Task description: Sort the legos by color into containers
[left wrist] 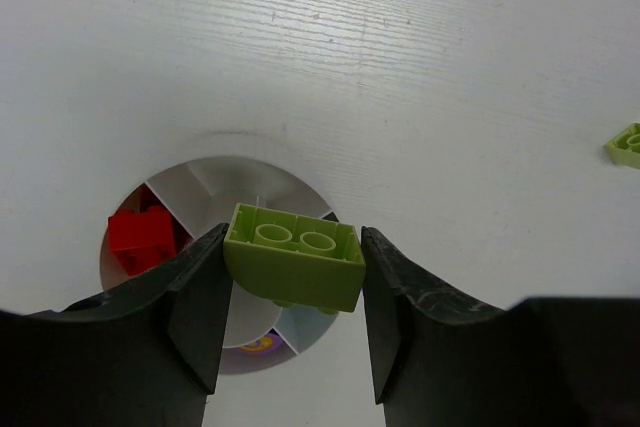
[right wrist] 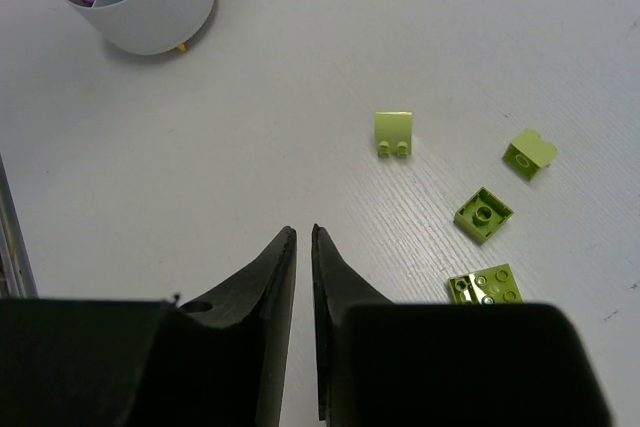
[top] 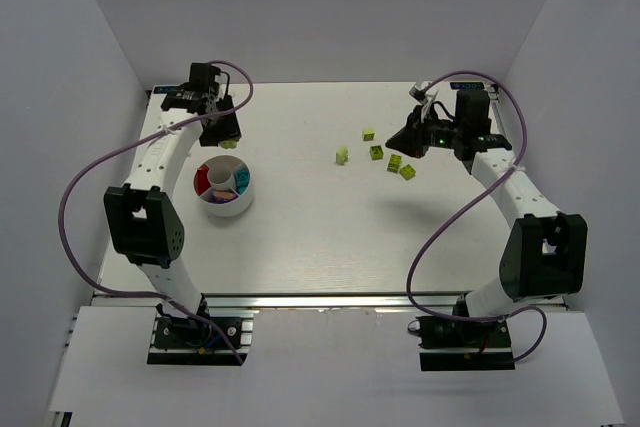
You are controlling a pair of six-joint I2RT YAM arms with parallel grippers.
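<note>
Legos (top: 377, 153) lie scattered on white woodgrain table (top: 330, 237), white walls (top: 320, 7) around.

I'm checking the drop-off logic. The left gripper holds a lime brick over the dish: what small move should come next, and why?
Probably nudge the left gripper toward the empty wedge, then open. The lime brick is clamped between its fingers above the dish, whose other visible wedges hold a red brick and a purple piece.
</note>
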